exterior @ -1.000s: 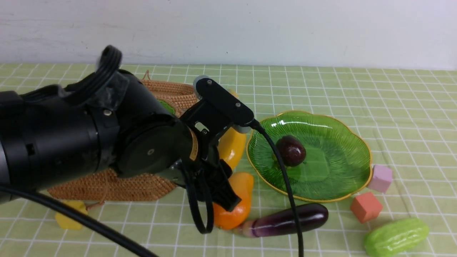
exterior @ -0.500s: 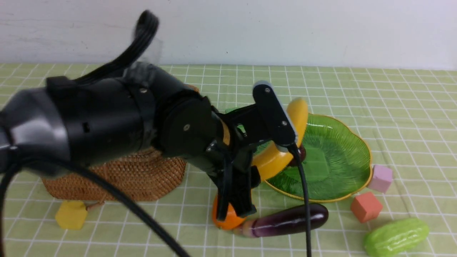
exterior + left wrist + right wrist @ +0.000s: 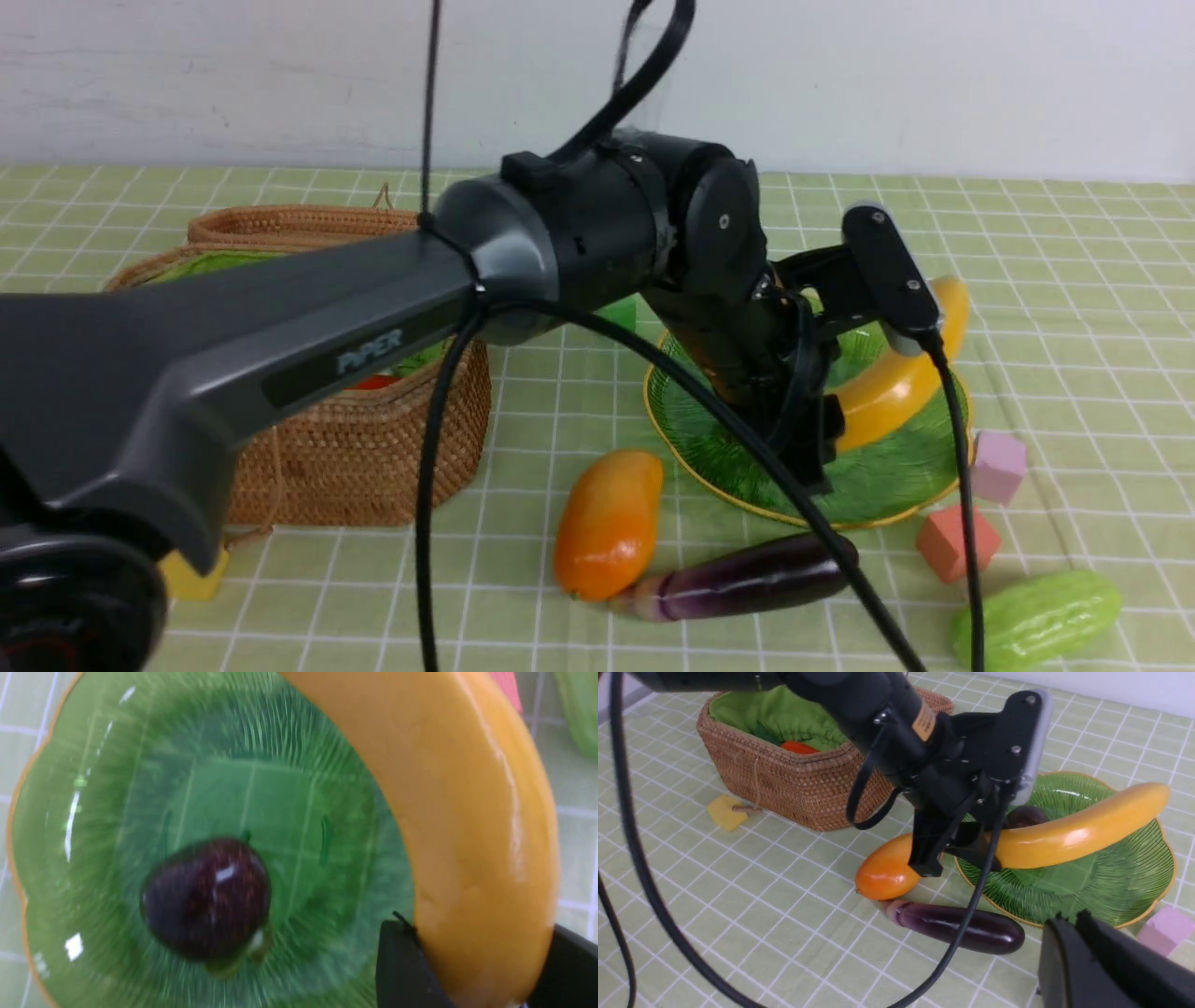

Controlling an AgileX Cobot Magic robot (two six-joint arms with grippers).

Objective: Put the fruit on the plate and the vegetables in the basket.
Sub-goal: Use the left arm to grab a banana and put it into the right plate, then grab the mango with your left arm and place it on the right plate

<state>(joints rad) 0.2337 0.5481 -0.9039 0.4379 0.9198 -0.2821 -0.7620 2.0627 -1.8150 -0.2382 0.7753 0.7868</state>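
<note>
Your left gripper (image 3: 481,975) clamps one end of the long yellow toy banana (image 3: 896,387), held over the ribbed green glass plate (image 3: 896,476). Its long axis runs across the dish beside the round dark purple mangosteen (image 3: 205,898), so the release point looks to lie straight below.

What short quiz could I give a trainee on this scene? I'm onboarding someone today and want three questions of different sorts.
1. True or false: the left gripper is empty and the banana lies on the table.
2. Which fruit lies on the table, off the plate? A. banana B. mango C. mangosteen
3. Name the two vegetables that are outside the basket.

Key
1. False: the left gripper holds the banana over the plate.
2. B; the mangosteen sits in the plate.
3. The eggplant and the gourd.
</note>
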